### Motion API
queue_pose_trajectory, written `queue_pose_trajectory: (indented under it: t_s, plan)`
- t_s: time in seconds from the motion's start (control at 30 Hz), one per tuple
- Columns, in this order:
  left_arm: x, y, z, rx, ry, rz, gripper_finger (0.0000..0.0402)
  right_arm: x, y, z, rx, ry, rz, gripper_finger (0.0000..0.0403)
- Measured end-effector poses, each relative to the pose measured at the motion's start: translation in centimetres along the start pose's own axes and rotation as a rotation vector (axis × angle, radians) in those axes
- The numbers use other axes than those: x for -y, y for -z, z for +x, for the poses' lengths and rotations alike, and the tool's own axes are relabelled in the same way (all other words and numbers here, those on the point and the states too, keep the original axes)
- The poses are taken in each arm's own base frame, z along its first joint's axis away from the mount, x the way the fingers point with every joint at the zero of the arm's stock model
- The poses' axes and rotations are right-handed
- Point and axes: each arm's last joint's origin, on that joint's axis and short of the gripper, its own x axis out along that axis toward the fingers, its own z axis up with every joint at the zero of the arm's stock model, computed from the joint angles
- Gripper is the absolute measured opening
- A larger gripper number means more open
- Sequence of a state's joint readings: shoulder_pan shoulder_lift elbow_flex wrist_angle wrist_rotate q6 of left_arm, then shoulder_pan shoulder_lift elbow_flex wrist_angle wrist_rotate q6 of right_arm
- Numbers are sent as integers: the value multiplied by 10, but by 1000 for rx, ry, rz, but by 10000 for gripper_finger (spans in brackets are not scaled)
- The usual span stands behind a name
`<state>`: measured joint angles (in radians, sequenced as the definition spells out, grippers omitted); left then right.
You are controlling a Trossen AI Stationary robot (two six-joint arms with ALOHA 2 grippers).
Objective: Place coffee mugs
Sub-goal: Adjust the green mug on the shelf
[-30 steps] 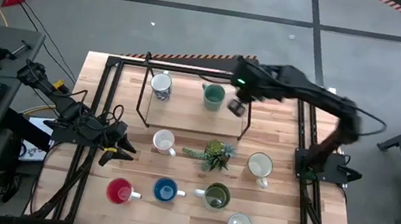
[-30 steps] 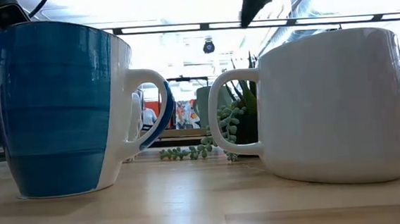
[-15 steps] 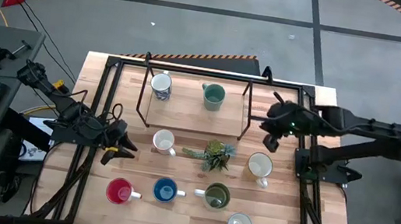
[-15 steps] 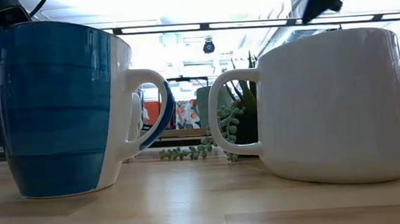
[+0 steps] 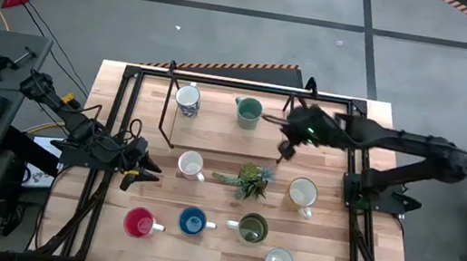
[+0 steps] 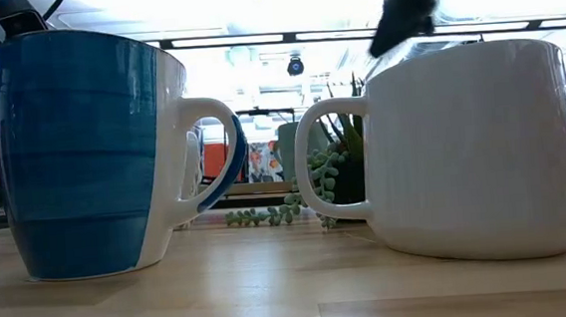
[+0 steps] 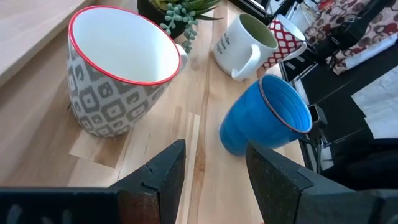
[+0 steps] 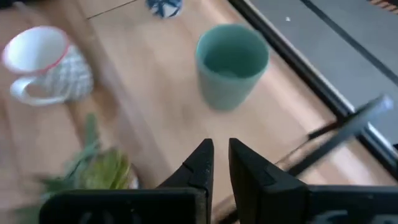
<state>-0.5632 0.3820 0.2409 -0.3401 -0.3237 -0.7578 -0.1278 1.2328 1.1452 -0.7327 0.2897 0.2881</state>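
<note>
From above, the left gripper (image 5: 140, 175) rests at the table's left edge, fingers spread and empty; its wrist camera shows the patterned mug (image 7: 118, 78) and blue mug (image 7: 267, 115) just ahead. The teal mug (image 5: 248, 112) stands on the rack. The right gripper (image 5: 286, 149) hovers beside it, nearly closed, holding nothing.

Right gripper (image 5: 284, 149) fingers nearly together.

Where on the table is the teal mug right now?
In the high view the teal mug stands at the table's far side, right of a white mug, with the right gripper nearby.
</note>
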Motion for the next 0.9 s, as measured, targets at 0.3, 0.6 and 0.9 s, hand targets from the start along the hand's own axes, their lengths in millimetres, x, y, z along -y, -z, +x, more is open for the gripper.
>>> queue_pose_trajectory:
  t_s: [0.3, 0.6, 0.9]
  plan:
    - [0, 0, 0, -6, 1, 2, 158, 14, -55, 61, -223, 103, 101, 30]
    - [0, 0, 0, -8, 4, 3, 158, 7, -71, 114, -407, 165, 77, 30]
    - [2, 2, 0, -70, 70, 3, 158, 7, -70, 131, -439, 241, 61, 30]
